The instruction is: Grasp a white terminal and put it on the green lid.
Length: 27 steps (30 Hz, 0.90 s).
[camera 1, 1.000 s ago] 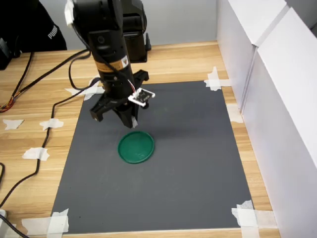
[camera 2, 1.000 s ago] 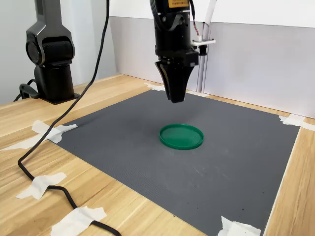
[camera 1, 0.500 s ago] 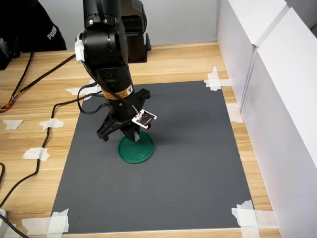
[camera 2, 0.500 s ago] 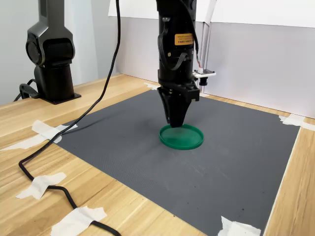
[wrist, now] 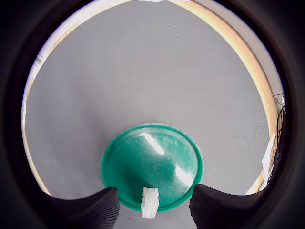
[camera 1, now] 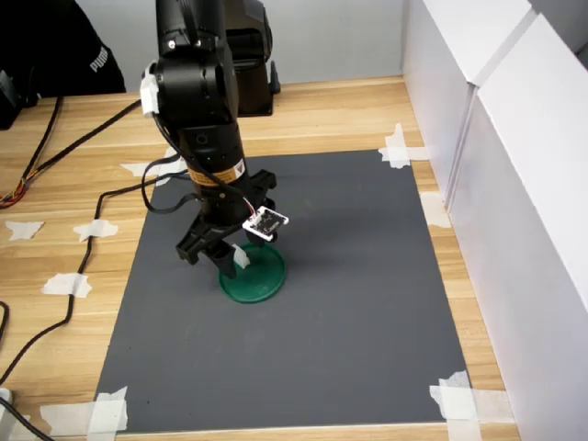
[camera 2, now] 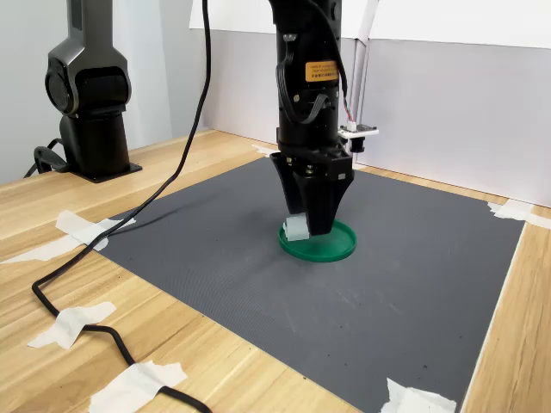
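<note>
Wrist view alone shows pincer (wrist: 150, 202) fingers apart, small blocky white terminal (wrist: 149, 202) free between them at glossy round green lid (wrist: 151, 164) rim.

A glossy sheen is shown by the green lid (wrist: 151, 166). A matt grey mat (camera 1: 367, 303) is laid on grained wood table (camera 1: 73, 175).
</note>
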### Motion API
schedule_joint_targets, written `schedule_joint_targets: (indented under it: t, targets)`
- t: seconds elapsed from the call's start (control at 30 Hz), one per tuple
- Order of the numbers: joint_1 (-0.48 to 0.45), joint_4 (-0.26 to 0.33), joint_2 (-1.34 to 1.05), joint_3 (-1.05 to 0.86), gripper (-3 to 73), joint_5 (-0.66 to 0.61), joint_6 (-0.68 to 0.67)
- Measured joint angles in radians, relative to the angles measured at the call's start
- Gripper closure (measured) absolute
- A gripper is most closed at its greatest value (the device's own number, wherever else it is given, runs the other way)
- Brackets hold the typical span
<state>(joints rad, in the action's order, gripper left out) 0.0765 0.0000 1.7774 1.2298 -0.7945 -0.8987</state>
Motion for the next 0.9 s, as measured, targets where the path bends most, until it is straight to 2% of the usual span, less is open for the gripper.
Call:
schedule_joint_targets:
  t: [0.17,0.3,0.37,0.47,0.57,0.63,0.73,0.9]
  targets:
    - [0.0,0.037,-0.131,0.0,7.1,0.0,0.092]
    - [0.0,0.041,-0.258,-0.026,14.2,0.005,0.167]
    - [0.0,0.042,-0.328,-0.062,21.2,0.02,0.196]
    - [0.0,0.042,-0.426,-0.135,36.2,0.048,0.232]
    - [0.0,0.042,-0.537,-0.226,56.8,0.073,0.273]
    - [0.0,0.042,-0.613,-0.282,65.9,0.08,0.294]
    - [0.0,0.042,-0.718,-0.349,69.8,0.082,0.327]
    - [0.0,0.04,-0.895,-0.462,71.0,0.11,0.441]
